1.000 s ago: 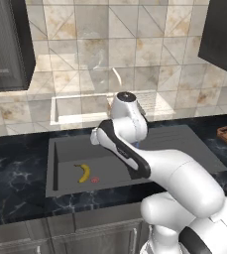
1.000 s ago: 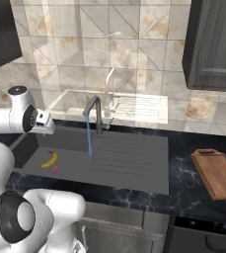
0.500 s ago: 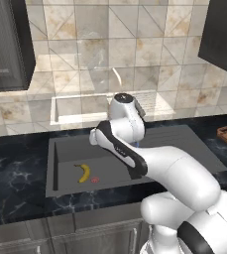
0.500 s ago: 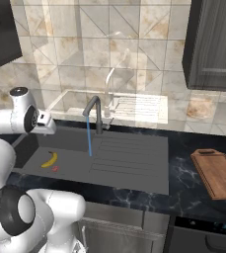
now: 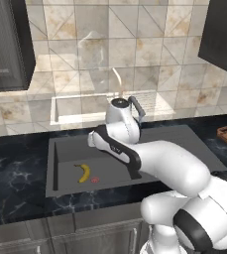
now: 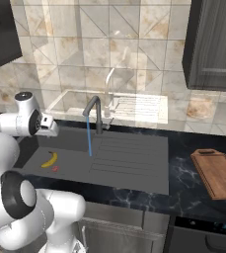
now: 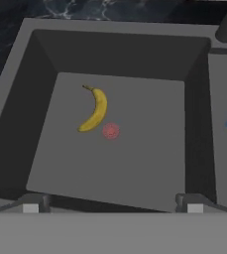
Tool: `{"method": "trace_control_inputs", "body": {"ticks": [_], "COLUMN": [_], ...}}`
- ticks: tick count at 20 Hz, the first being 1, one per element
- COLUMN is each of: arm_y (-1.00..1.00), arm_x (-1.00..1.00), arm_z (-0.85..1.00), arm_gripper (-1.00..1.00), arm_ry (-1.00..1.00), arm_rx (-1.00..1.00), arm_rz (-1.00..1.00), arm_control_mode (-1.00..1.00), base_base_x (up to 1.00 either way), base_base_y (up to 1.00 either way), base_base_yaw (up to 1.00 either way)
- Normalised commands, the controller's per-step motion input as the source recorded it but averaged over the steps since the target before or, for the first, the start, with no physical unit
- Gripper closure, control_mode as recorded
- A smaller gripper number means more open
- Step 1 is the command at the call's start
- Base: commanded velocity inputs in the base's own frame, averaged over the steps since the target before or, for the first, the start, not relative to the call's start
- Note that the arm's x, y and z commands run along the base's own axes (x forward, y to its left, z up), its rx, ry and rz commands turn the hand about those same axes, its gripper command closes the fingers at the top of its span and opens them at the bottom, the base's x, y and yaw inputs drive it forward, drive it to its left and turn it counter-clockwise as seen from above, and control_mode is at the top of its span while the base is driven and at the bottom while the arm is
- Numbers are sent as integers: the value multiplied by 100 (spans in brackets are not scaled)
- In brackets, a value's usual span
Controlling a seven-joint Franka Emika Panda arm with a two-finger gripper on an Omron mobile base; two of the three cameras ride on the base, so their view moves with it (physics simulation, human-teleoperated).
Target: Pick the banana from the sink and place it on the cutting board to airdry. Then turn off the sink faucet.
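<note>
Lying flat on the sink point(image 7: 16, 114) floor, the banana point(image 7: 95, 110) sits upper left of centre in the hand view, just beside the red drain ring point(image 7: 111, 131), apart from every basin wall with bare floor all round. The gripper point(image 7: 112, 204) hangs above, fingers spread wide at the bottom edge, holding nothing. In the right base view the faucet point(image 6: 95, 111) runs a blue stream point(image 6: 89, 137) onto the ribbed drainboard, right of the banana. At far right the board point(image 6: 216, 171) lies on the counter, well apart from the sink.
</note>
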Motion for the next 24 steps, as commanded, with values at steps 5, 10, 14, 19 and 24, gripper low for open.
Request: {"method": "trace_control_inputs", "body": {"ticks": [5,10,14,19,24], "arm_y": [11,19,23,14,4], "arm_x": [23,22,9,8,9], "arm_z": [-6,-11,-12,-22,-30], "arm_gripper": [-100,-100,-100,-100,-100], "arm_ry": [1,2,0,0,0], "arm_rx": [0,0,0,0,0], "arm_rz": [0,0,0,0,0], "arm_control_mode": [-100,-100,-100,-100,-100], "base_base_x": [0,0,0,0,0], "base_base_y": [0,0,0,0,0], "base_base_yaw": [0,0,0,0,0]}}
